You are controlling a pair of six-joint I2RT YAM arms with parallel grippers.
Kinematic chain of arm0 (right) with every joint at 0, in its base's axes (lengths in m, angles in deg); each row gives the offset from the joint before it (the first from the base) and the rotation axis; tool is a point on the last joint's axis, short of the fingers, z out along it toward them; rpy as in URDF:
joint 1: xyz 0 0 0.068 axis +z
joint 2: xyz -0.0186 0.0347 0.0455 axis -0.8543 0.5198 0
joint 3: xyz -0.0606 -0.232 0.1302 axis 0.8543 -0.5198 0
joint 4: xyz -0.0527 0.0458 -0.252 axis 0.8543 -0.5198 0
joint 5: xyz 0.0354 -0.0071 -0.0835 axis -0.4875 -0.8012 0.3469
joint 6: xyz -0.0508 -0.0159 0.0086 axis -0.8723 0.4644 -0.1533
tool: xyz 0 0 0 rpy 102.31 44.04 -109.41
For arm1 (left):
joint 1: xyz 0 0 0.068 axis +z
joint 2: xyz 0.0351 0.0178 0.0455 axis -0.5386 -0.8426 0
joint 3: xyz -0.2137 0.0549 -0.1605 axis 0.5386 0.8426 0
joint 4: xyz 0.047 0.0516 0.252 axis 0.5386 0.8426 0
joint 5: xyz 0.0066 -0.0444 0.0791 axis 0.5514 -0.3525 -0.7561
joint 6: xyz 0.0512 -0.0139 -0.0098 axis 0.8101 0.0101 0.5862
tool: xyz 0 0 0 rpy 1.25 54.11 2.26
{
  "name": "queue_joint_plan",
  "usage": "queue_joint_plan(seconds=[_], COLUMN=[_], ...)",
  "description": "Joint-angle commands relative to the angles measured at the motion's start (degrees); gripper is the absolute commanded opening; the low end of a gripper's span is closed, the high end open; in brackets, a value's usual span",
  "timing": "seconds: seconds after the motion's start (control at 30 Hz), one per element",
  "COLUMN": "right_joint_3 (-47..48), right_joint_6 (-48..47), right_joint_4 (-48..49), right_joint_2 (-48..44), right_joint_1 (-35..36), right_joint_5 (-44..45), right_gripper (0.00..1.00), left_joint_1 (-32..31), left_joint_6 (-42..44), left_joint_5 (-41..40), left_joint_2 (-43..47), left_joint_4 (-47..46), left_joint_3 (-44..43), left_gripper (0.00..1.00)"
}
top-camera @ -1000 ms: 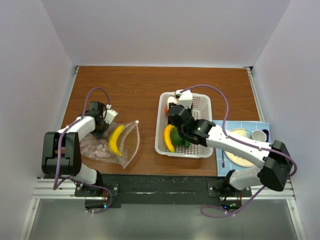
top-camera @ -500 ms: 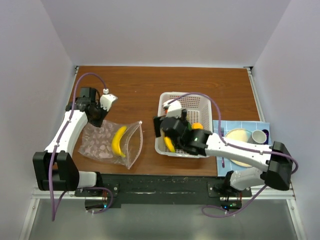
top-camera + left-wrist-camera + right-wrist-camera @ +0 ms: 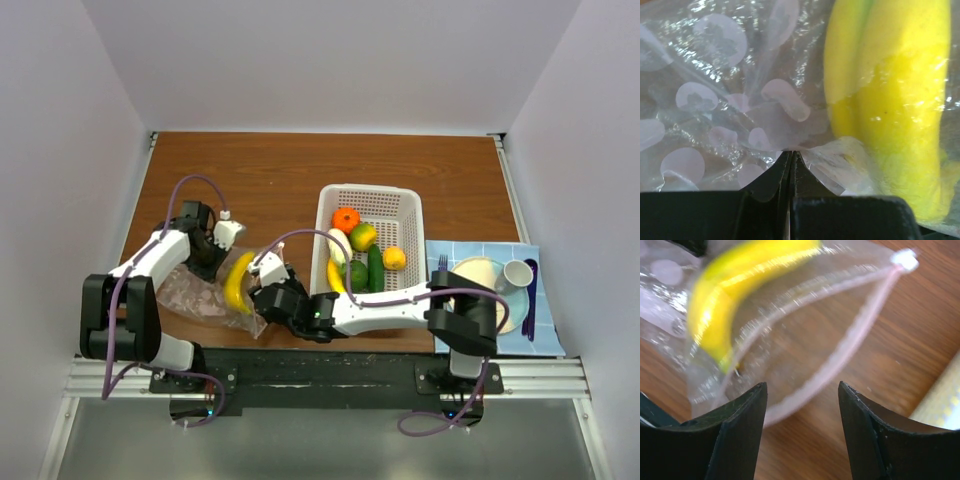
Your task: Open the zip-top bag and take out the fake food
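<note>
Pinching a fold of the zip-top bag [image 3: 200, 297] at the table's left with the left gripper [image 3: 790, 153] pressed together, likely to anchor it, and poising the right gripper [image 3: 802, 390], spread wide, at the gaping right-hand mouth to reach the banana [image 3: 237, 282] inside.

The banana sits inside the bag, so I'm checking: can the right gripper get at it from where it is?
Probably yes. The right gripper is open and faces the zip-top bag's gaping mouth, with the banana just inside; the left gripper pins the plastic.
</note>
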Motion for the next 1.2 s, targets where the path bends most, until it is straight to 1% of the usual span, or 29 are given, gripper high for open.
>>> queue_joint_plan(seconds=[0.0,0.03,0.1,0.17,0.27,0.33,0.43,0.57,0.77,0.93,1.17], right_joint_3=[4.4,3.0,2.3,2.2,3.5,3.8,4.6,5.8,3.3,3.5,7.0], right_joint_6=[-1.4,-1.6,-2.8,-3.8,-4.7,-5.1,-5.9,-7.5,-7.9,-7.9,-5.9], right_joint_4=[6.8,8.1,11.0,12.3,14.0,16.6,20.3,21.5,23.5,23.9,25.8], right_joint_2=[2.5,2.9,3.8,5.5,8.3,9.4,11.0,12.5,11.2,12.2,16.1], right_joint_1=[-2.3,-2.8,-4.0,-4.3,-4.4,-4.4,-4.0,-2.4,-0.7,0.4,2.1], right_joint_5=[-2.7,-3.2,-5.1,-5.7,-9.2,-13.4,-18.6,-22.4,-27.9,-30.1,-24.8], right_gripper=[0.66,0.71,0.74,0.81,0.89,0.93,0.96,0.96,0.96,0.96,0.99], left_joint_1=[-0.3,-0.3,-0.4,-0.4,-0.4,-0.9,-1.3,-1.4,-1.4,-1.5,-2.6], left_joint_6=[-1.0,-0.9,-0.8,-0.6,-0.7,-0.7,-0.6,-0.2,0.0,-0.6,-1.4], left_joint_5=[0.5,0.5,-0.2,-0.7,-0.6,-0.9,-1.6,-3.0,-4.3,-5.1,-5.6], left_joint_2=[-1.0,-1.1,-2.0,-3.1,-4.2,-4.4,-3.8,-3.6,-4.1,-4.4,-3.6], left_joint_4=[-4.3,-4.9,-5.7,-6.6,-7.3,-7.4,-7.6,-8.2,-9.3,-9.7,-9.5], left_joint_3=[0.0,0.2,0.2,0.6,0.7,0.9,1.7,2.7,3.4,3.3,4.4], left_gripper=[0.02,0.02,0.02,0.01,0.01,0.01,0.01,0.00,0.00,0.00,0.00])
